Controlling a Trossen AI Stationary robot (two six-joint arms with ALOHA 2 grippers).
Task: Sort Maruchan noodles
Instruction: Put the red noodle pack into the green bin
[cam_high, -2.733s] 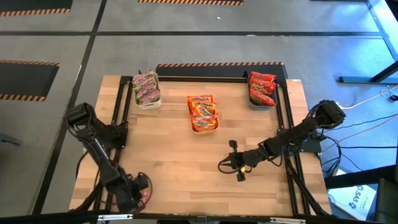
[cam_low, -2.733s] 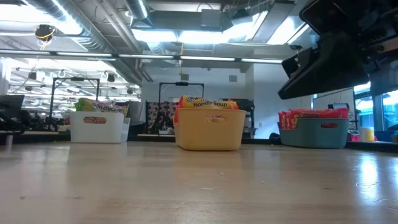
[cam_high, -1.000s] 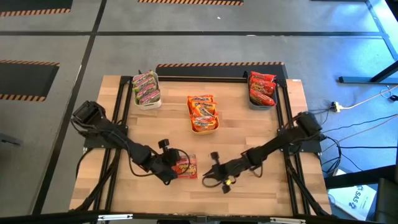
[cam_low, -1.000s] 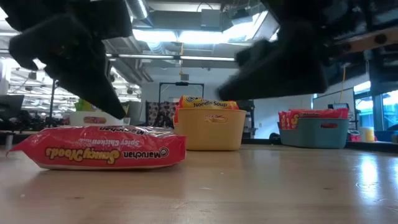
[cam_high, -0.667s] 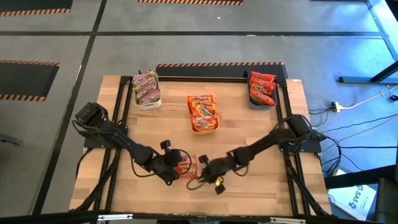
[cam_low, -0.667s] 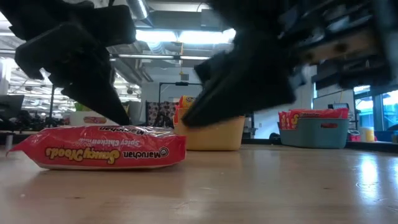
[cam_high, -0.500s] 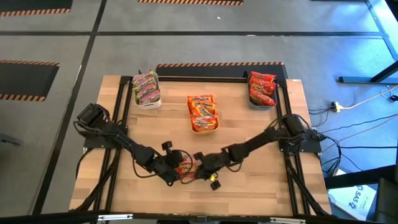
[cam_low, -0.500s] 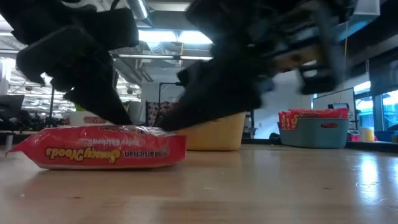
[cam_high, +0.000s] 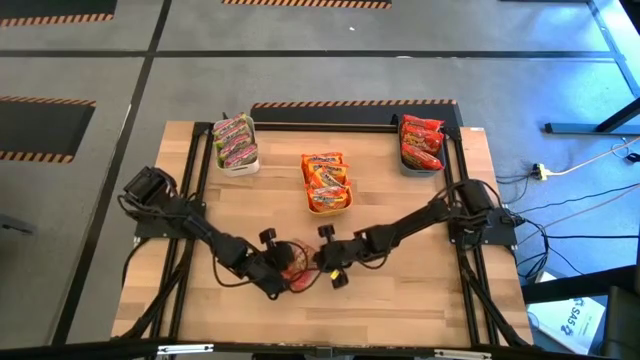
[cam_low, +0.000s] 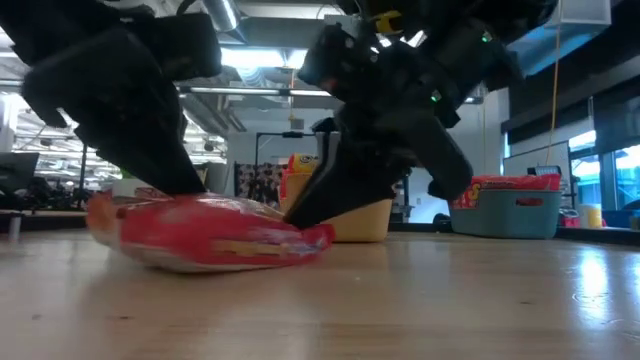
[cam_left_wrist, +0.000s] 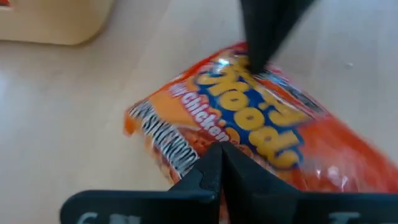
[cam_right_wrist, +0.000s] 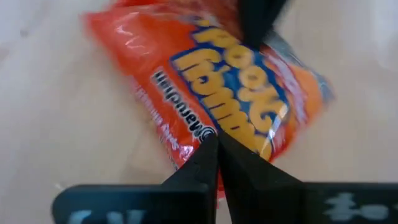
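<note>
Pinching one red packet (cam_high: 297, 272) from both sides risks tearing or dropping it.
Near the table's (cam_high: 420, 300) front middle, the left gripper (cam_high: 283, 268) and right gripper (cam_high: 322, 262) both have their fingers closed on opposite edges of the packet; if either arm pulls away, the crinkly film could rip or slip free, judging by the tilt.

Bright overhead lighting, wrist views motion-blurred, low view backlit, soft shadows
</note>
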